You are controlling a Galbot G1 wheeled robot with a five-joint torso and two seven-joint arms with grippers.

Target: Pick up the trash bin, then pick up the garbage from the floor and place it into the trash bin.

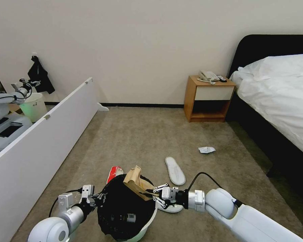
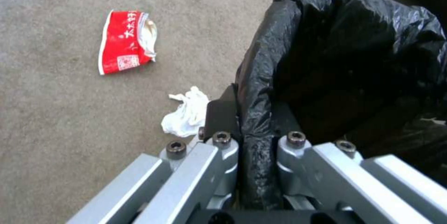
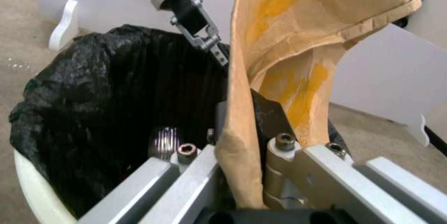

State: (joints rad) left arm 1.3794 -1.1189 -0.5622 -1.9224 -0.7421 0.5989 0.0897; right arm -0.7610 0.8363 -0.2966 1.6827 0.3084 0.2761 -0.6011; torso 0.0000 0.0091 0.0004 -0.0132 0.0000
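Left hand (image 1: 99, 199) is clamped on the rim of the round white black-lined trash bin (image 1: 148, 223), at the bin's 9 o'clock. Right hand (image 1: 155, 194) grips a tan folded paper bag (image 1: 135, 181) over the bin's 3 o'clock rim. Risk: the bag's tall end overhangs the rim and, in my judgement, could tip onto the grey-brown carpet floor (image 1: 151, 141) once let go.

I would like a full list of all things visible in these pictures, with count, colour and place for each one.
trash bins: 2, one white with black bag, held off the floor by its rim, one white at far left behind the board
tan paper bag: 1, tan with yellow stains, over the bin's mouth
red packet: 1, red-white, on carpet beside the bin
tissue: 1, white, on carpet near the bin
slippers: 2, white, on carpet by the right arm
crumpled paper: 1, white, on carpet near the bed
nightstand: 1, wooden, telephone on top
bed: 1, white sheets, black frame
white board: 1, at left
left gripper: shut on the bin's rim
right gripper: shut on the paper bag
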